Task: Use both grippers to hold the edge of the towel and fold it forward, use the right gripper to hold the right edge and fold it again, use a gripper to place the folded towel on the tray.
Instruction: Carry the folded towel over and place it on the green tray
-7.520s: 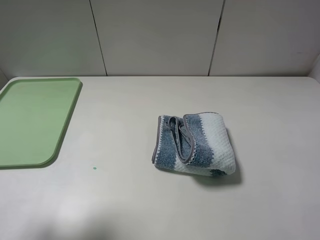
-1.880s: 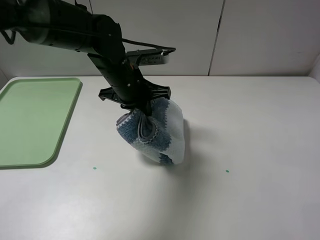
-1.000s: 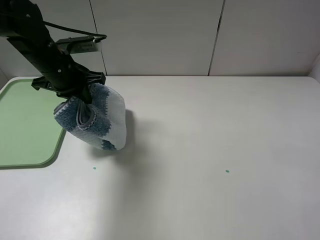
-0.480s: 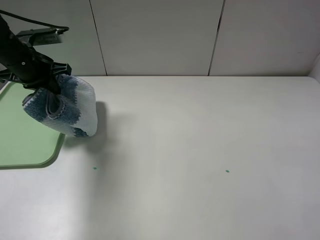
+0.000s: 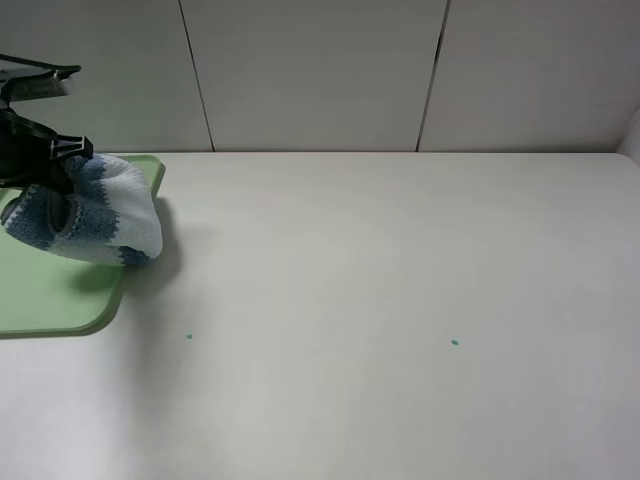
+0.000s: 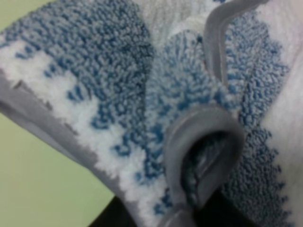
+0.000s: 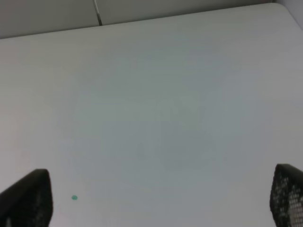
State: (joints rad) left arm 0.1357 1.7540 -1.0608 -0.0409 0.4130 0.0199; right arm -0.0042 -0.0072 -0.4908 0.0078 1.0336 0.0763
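Note:
The folded striped towel (image 5: 95, 212) hangs bunched from my left gripper (image 5: 52, 178), which is shut on its upper part at the far left of the exterior view. It hovers over the right rim of the pale-green tray (image 5: 55, 295), partly past the rim. In the left wrist view the towel (image 6: 113, 90) fills the picture, its grey hem (image 6: 203, 118) curled into a loop, with the tray (image 6: 38, 184) below it. My right gripper (image 7: 156, 201) is open over bare table, both fingertips (image 7: 26, 198) just showing; that arm is outside the exterior view.
The white table (image 5: 400, 300) carries two small green dots (image 5: 188, 336) (image 5: 454, 342), and one dot (image 7: 74, 197) shows in the right wrist view. A panelled wall (image 5: 320, 70) closes the back. The tray's left part is cut off by the frame.
My left gripper has carried the hanging towel further left, from beside the tray to over its right rim, and a little lower. The right gripper has stayed open.

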